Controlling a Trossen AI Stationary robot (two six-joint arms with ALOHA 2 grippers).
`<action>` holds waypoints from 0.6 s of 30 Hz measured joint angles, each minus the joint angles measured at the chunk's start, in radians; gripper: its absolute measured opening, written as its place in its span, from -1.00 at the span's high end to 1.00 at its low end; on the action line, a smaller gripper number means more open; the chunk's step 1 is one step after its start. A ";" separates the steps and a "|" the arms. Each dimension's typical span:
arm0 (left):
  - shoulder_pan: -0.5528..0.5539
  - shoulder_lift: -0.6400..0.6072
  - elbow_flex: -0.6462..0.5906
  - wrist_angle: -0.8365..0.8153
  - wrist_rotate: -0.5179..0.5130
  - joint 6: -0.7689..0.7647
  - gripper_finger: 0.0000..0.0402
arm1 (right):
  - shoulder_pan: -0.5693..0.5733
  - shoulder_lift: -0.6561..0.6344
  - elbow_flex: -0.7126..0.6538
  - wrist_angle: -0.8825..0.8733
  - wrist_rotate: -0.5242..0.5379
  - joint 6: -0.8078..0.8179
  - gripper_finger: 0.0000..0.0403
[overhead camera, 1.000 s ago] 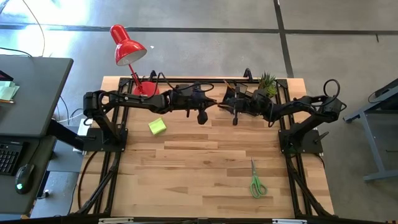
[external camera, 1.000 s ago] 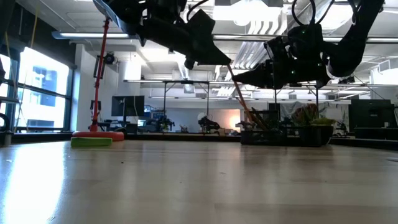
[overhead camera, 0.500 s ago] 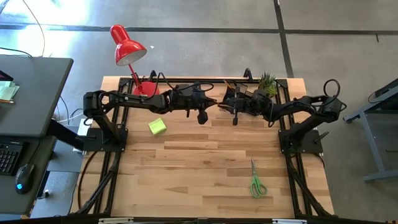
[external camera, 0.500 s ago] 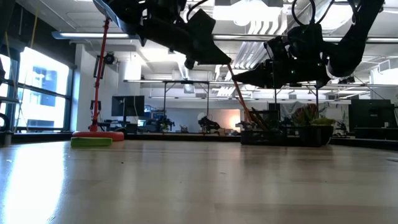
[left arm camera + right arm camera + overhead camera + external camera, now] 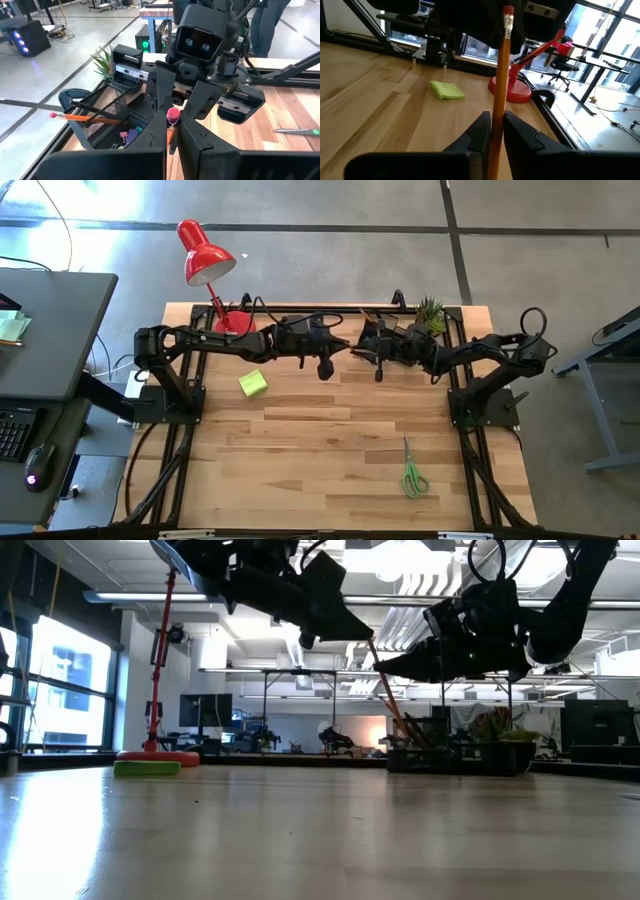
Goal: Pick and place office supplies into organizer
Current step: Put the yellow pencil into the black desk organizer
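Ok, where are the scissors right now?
The green-handled scissors lie flat on the table's near right part in the high view, alone and well clear of both grippers and of the organizer at the far edge.

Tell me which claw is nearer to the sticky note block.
Left. The left claw hangs above the table well to the right of the sticky note block, toward the centre; the right claw is farther across, near the organizer.

no readable text, no labels, no brand marks, no numbers anywhere
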 joint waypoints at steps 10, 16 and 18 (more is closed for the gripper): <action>0.000 0.000 0.000 -0.012 0.012 0.005 0.98 | 0.009 0.000 0.085 -0.170 0.001 -0.007 0.96; 0.000 -0.001 0.000 -0.011 -0.004 0.005 0.96 | 0.024 0.001 0.091 -0.166 0.061 -0.003 0.98; 0.001 -0.001 0.001 -0.013 -0.009 0.004 0.91 | 0.024 0.001 0.091 -0.165 0.094 -0.003 0.98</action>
